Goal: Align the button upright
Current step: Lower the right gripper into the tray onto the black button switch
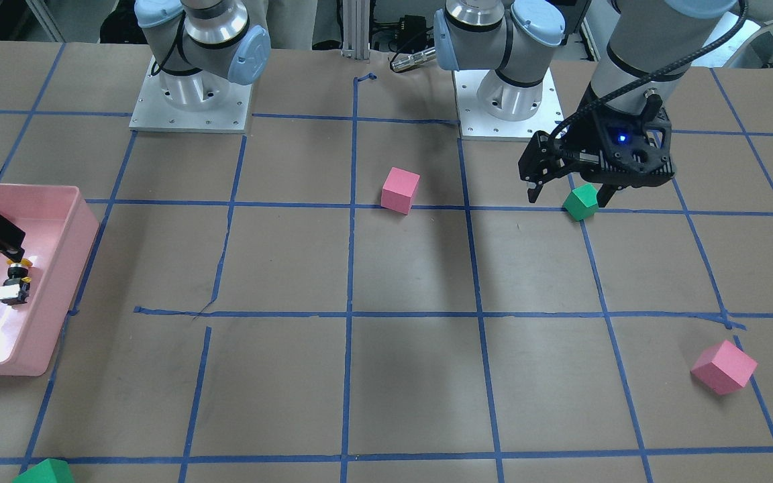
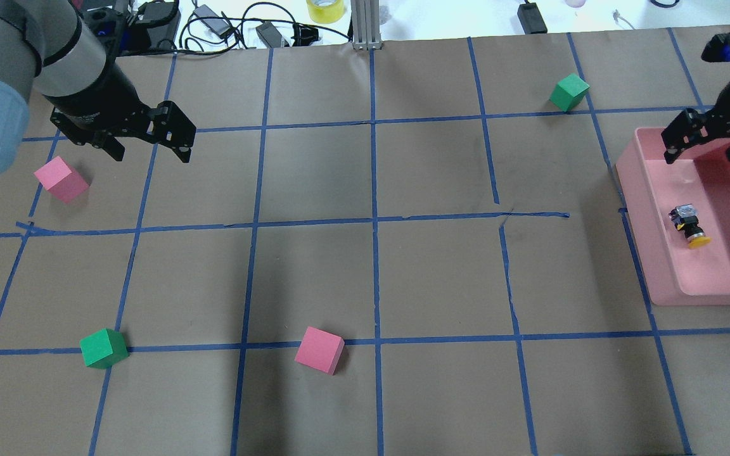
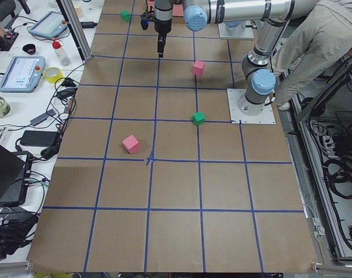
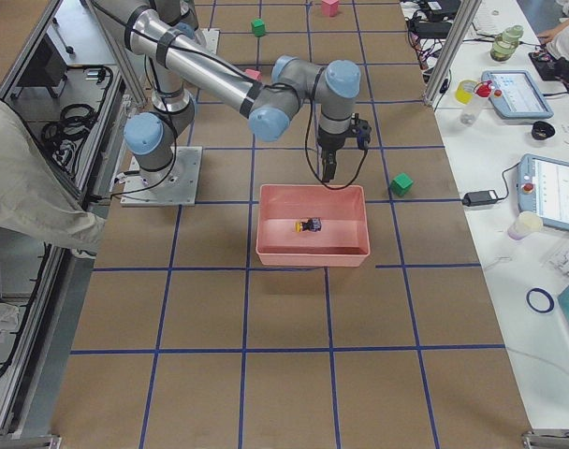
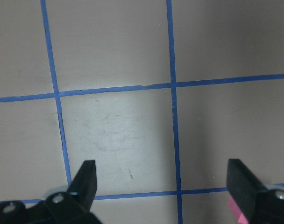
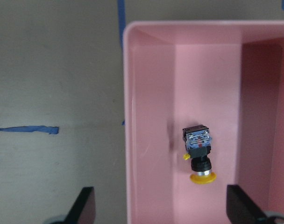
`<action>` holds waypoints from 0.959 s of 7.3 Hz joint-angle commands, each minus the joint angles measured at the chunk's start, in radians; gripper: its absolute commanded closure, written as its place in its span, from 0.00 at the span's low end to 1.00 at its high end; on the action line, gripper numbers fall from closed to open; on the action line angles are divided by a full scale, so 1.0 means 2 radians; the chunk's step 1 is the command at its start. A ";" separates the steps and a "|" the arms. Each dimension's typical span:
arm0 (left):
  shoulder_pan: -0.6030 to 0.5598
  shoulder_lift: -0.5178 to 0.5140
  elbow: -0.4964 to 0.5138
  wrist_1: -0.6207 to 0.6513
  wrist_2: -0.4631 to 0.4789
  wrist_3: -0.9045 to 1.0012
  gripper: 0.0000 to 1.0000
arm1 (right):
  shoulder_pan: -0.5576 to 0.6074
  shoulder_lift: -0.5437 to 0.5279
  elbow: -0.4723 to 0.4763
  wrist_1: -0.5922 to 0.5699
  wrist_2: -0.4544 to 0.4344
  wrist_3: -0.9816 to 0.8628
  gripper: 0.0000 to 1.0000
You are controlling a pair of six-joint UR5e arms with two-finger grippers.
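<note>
The button point(image 2: 689, 225) lies on its side on the floor of a pink bin point(image 2: 634, 190), its yellow cap toward the robot and its whitish block away. It also shows in the front view point(image 1: 16, 282), the right side view point(image 4: 309, 225) and the right wrist view point(image 6: 198, 154). My right gripper point(image 2: 707, 142) is open and empty, above the bin's far end and apart from the button. My left gripper point(image 2: 149, 142) is open and empty, raised over bare table.
Two pink cubes point(image 2: 61, 179) point(image 2: 319, 349) and two green cubes point(image 2: 104, 348) point(image 2: 569, 92) lie scattered on the brown paper with its blue tape grid. One pink cube's edge point(image 5: 235, 212) shows by a left finger. Cables and a tape roll point(image 2: 324, 9) lie beyond the far edge.
</note>
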 commanded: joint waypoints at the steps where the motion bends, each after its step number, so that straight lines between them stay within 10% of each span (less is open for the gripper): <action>1: 0.000 0.000 0.000 0.001 0.000 0.000 0.00 | -0.041 0.027 0.058 -0.098 -0.005 -0.031 0.00; 7: 0.000 0.002 0.001 0.001 0.001 0.019 0.00 | -0.042 0.057 0.069 -0.123 -0.003 -0.035 0.00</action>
